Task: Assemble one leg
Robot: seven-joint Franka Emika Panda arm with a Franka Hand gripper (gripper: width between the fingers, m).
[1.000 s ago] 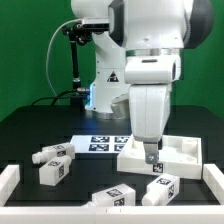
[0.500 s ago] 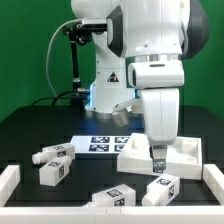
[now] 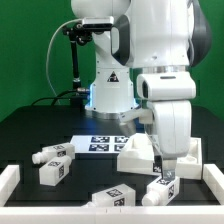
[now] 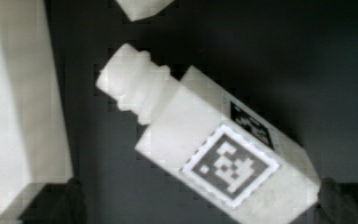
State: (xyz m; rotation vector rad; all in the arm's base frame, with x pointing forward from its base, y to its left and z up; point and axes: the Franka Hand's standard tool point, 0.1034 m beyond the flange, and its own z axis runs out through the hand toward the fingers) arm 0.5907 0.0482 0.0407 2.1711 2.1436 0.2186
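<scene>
Leg position: the leg (image 3: 160, 187) lies flat on the table (image 3: 30, 130) at the near right, just in front of the tray (image 3: 140, 152) and right under the gripper (image 3: 164, 176).
Leg axis: in the wrist view its long axis runs on a slant to the line joining the two fingers (image 4: 43, 205), not square to it.
Leg ends: the stepped, notched end points away from the fingers. The end with the square black-and-white tag lies between them, tag face up.
Leg in exterior view: the arm covers part of it, but its heading can still be told there.
Gripper: spread wide, its dark fingers standing on either side of the tagged end and apart from it, grasping nothing.
Tray: a large white piece with raised edges, beside the leg on its far side. The table's near white rim shows as a pale band in the wrist view.
Other legs: two lie close together at the near left (image 3: 53, 162), and one lies at the near middle (image 3: 115, 195), all well apart from the gripper.
Marker board: flat on the table, just left of the tray (image 3: 98, 142).
Surface: a matt black table with a low white rim (image 3: 8, 180) at its left and right near edges.
Room: a plain green backdrop (image 3: 25, 50) stands behind the arm's white base, with a black stand and cable (image 3: 74, 60) at the far left.
</scene>
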